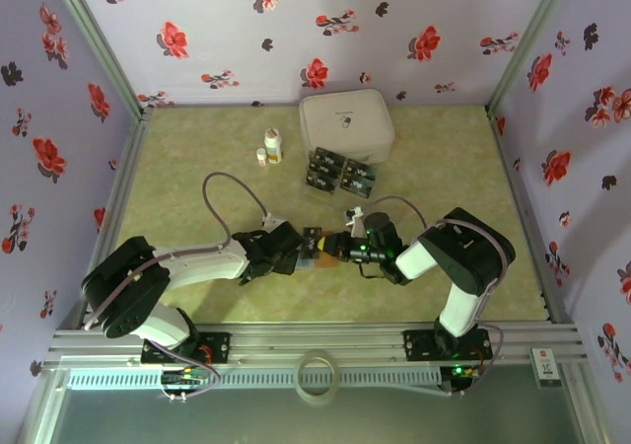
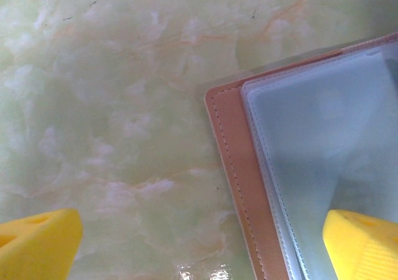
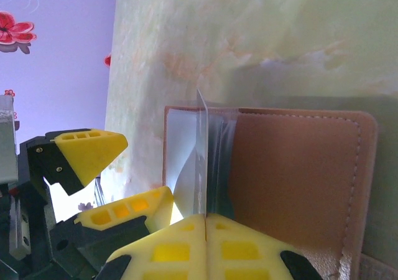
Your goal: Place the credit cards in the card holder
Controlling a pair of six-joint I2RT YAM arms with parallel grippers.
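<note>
The card holder (image 3: 298, 174) lies open on the table, reddish-brown with clear grey pockets (image 2: 323, 130). My right gripper (image 3: 205, 221) is shut on a dark credit card (image 3: 202, 155) and holds it at the holder's pockets. My left gripper (image 2: 202, 242) is open and straddles the holder's left edge (image 2: 229, 155), with one yellow finger (image 2: 364, 246) over the pockets and the other (image 2: 37, 246) over bare table. In the top view both grippers, left (image 1: 296, 248) and right (image 1: 337, 248), meet at the holder (image 1: 314, 252). Several dark credit cards (image 1: 337, 174) lie further back.
A large white rounded case (image 1: 347, 125) stands behind the cards. Two small white bottles (image 1: 270, 147) stand to its left. Flowered walls enclose the green marbled table (image 1: 197, 168).
</note>
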